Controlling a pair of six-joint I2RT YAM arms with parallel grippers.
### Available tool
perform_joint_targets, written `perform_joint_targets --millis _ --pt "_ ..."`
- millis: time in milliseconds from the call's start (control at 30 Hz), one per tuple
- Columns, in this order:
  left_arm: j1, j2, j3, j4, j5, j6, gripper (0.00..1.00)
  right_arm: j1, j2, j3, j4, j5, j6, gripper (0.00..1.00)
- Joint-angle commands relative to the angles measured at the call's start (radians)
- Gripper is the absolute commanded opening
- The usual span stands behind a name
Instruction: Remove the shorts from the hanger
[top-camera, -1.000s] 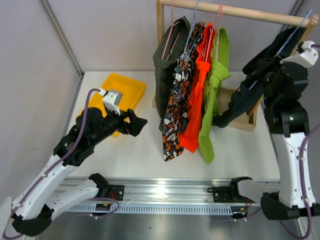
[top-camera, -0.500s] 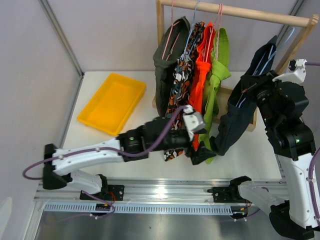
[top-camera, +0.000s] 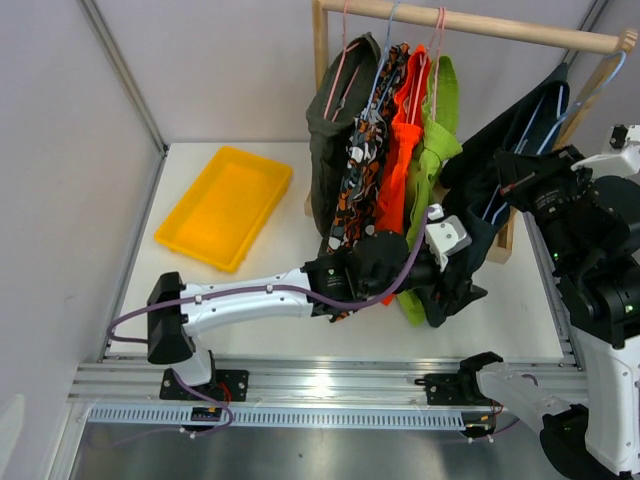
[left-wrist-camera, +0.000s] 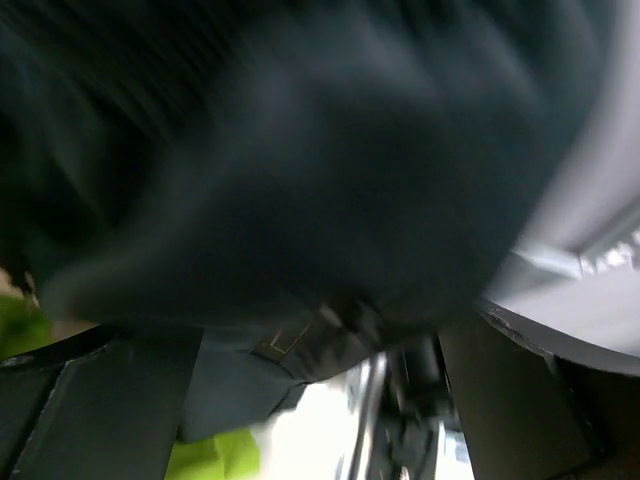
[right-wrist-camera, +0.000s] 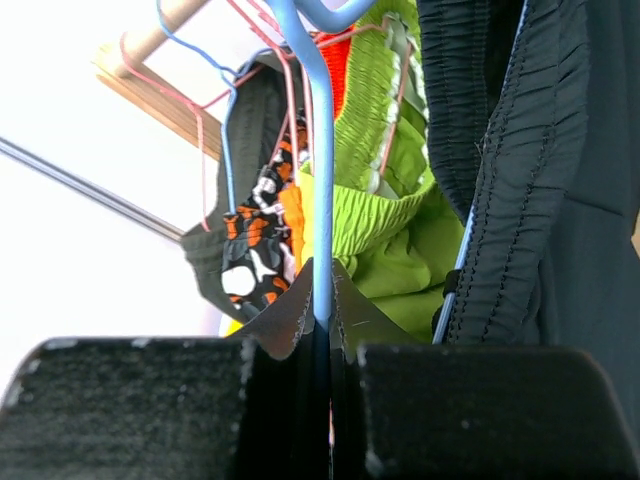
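Observation:
The dark navy shorts hang on a blue hanger at the right end of the wooden rail. My right gripper is shut on the hanger's wire, with the navy cloth just to its left. My left gripper reaches across the table and stands open at the navy shorts' lower end. In the left wrist view the blurred navy cloth fills the frame in front of the wide-apart fingers. Olive, camouflage, orange and lime green shorts hang on the rail.
A yellow tray lies at the table's back left. The rack's wooden base sits behind the navy shorts. A grey wall and a slanted pole bound the left side.
My left arm has swept from beside the tray across the table to the navy shorts' lower end. The right gripper has come forward a little with the hanger, and the navy cloth has swung forward and left.

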Motion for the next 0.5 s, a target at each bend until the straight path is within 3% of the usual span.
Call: perform_joint_targets --millis 0,33,167,267,467 --pt "-0.006 0.038 0.096 0.068 -0.086 0.040 0.96 0.005 -0.025 0.053 0.015 -0.029 0.027 0.00" --pt "-0.006 0.044 0.109 0.067 -0.097 0.044 0.91 0.005 -0.028 0.051 0.003 -0.032 0.032 0.00" --pt "-0.007 0.056 0.112 0.071 -0.146 0.031 0.01 0.005 -0.036 0.048 -0.015 -0.024 0.038 0.00" --pt "-0.026 0.006 0.029 0.102 -0.167 0.008 0.00 0.003 -0.025 0.057 -0.017 -0.007 0.021 0.00" --pt "-0.171 -0.204 -0.323 0.193 -0.290 -0.004 0.00 0.005 0.038 0.118 -0.021 0.048 -0.040 0.00"
